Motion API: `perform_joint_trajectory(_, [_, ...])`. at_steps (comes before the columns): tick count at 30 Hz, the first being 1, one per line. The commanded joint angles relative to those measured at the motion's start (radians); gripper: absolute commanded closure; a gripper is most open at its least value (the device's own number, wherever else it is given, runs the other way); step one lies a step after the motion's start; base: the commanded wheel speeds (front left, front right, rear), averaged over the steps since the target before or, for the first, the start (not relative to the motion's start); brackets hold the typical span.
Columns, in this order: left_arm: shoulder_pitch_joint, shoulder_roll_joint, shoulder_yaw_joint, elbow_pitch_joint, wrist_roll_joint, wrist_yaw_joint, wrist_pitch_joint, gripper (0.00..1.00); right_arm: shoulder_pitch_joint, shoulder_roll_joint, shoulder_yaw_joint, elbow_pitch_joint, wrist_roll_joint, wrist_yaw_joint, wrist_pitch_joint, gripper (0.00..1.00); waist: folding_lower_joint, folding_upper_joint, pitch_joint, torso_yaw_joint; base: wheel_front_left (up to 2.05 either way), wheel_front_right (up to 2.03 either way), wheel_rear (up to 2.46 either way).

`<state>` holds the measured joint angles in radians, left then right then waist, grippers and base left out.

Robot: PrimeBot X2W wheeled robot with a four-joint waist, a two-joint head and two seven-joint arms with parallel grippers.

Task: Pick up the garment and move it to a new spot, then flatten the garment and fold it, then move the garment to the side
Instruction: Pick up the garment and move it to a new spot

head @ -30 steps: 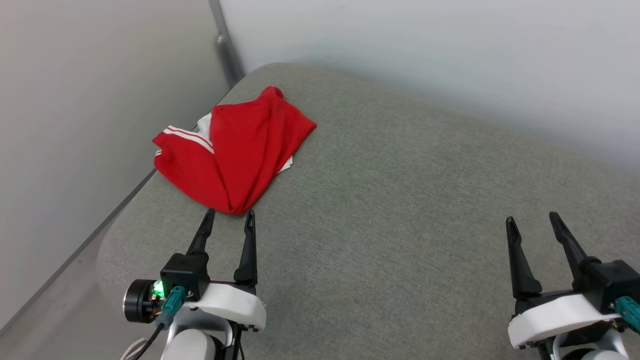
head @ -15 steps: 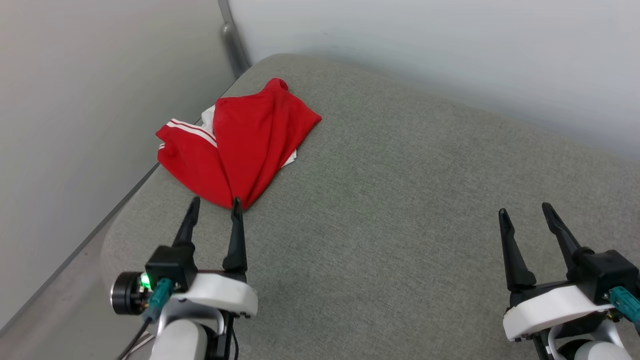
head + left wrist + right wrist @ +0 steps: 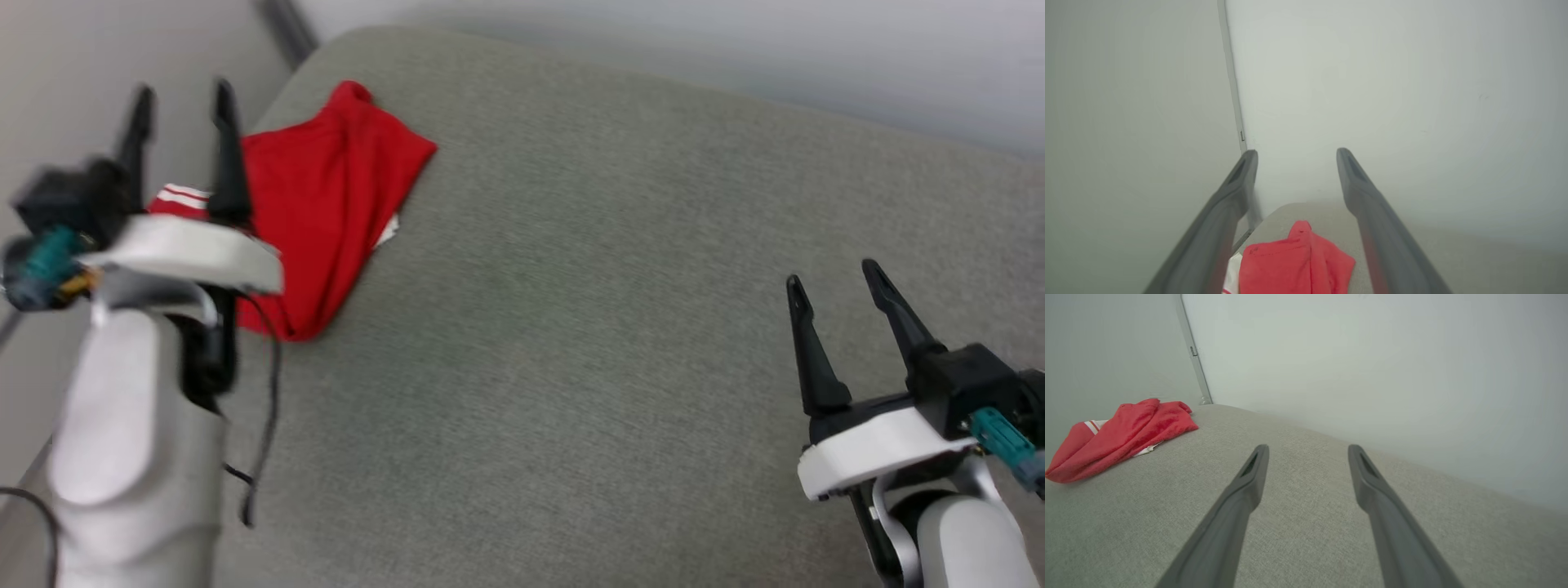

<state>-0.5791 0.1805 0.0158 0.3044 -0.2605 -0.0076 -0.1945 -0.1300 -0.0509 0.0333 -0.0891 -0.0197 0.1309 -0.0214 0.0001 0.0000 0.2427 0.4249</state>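
Observation:
The garment is a red shirt with white striped trim, lying crumpled near the far left corner of the grey padded surface. It lies between my left fingers in the left wrist view and at the left of the right wrist view. My left gripper is raised above the garment's left part, open and empty, its arm covering part of the cloth. Far off at the lower right, my right gripper hovers open over bare surface, holding nothing.
Pale walls meet in a corner with a grey vertical strip just behind the garment. The surface's left edge drops off beside the garment. Bare grey padding stretches from the garment to my right gripper.
The camera has swung, shifting the whole scene left and up in the picture. My left arm has lifted and reached forward, from short of the garment's near corner to above its left part. Both grippers stay open.

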Motion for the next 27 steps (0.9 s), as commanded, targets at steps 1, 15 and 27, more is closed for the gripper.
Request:
perform_joint_trajectory(1, [-0.022, 0.016, 0.011, 0.010, -0.007, -0.005, 0.012, 0.00, -0.019, 0.000, 0.004, 0.006, -0.006, 0.000, -0.003, 0.00, -0.0001, 0.0000, 0.055, -0.059, 0.00, 0.00, 0.00])
perform_joint_trajectory(15, [-0.262, 0.294, 0.057, 0.296, -0.165, -0.105, 0.562, 0.00, -0.173, -0.001, 0.055, 0.089, 0.009, 0.000, -0.078, 0.00, -0.0001, 0.0000, 0.223, -0.223, 0.00, 0.00, 0.00])
perform_joint_trajectory(27, [-0.187, 0.338, 0.089, 0.542, -0.341, -0.112, 0.968, 0.00, -0.218, 0.001, 0.063, 0.145, 0.021, 0.000, -0.119, 0.00, -0.0001, 0.0000, 0.265, -0.291, 0.00, 0.00, 0.00])
